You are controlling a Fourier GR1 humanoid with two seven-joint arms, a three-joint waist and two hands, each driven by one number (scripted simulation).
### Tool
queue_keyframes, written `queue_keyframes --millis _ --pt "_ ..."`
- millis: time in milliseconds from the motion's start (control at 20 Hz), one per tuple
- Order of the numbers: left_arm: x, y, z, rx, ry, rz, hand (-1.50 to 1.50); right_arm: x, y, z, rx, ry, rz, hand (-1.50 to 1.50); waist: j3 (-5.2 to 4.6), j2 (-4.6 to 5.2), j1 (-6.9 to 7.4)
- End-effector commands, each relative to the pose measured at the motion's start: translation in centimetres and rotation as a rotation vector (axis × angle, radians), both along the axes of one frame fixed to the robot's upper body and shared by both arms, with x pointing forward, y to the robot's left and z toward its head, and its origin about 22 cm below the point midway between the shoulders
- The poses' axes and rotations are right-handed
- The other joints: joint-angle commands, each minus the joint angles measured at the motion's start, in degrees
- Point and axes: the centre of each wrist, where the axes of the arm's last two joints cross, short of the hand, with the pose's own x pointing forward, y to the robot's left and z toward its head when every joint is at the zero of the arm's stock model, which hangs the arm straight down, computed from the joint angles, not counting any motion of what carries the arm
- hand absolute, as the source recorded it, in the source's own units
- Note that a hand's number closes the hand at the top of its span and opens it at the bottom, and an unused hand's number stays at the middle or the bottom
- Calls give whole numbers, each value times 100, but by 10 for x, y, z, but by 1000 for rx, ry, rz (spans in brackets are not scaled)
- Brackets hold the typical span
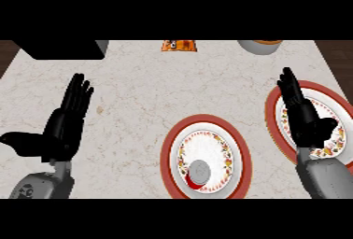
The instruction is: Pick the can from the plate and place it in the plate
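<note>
The small grey round-topped can [199, 172] stands at the near end of a red-rimmed, flower-patterned round plate [167, 154] on the pale marble counter [151, 88]. The black left hand [63, 128] rests open at the left, fingers straight. The black right hand [307, 122], fingers straight too, shows over a second red-rimmed plate [270, 109]. Farthest off: an orange packet [179, 45], a tan bowl [260, 46] and a black box [62, 49].

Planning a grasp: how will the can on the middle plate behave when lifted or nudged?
The can shows a round grey top, so it probably stands upright: likely stiff, maybe slippery. It sits near the plate's lower edge; a nudge could tip it, then it may roll.
</note>
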Motion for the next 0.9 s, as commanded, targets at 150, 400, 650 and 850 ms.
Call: queue_keyframes --millis 150,400,650,850 --pt "-29 25 -65 22 357 78 0 -16 -6 53 19 -125 -252 150 24 -122 -139" --pt "-49 15 -90 -20 504 62 0 -48 -65 17 -279 0 -677 150 -15 -147 -512" --pt "-57 17 -95 -29 526 32 0 -112 0 21 -131 -148 -750 -150 20 -167 -334" --pt "-34 -1 -75 -27 521 -9 0 -165 22 35 -185 -121 -725 -150 28 -107 -185"
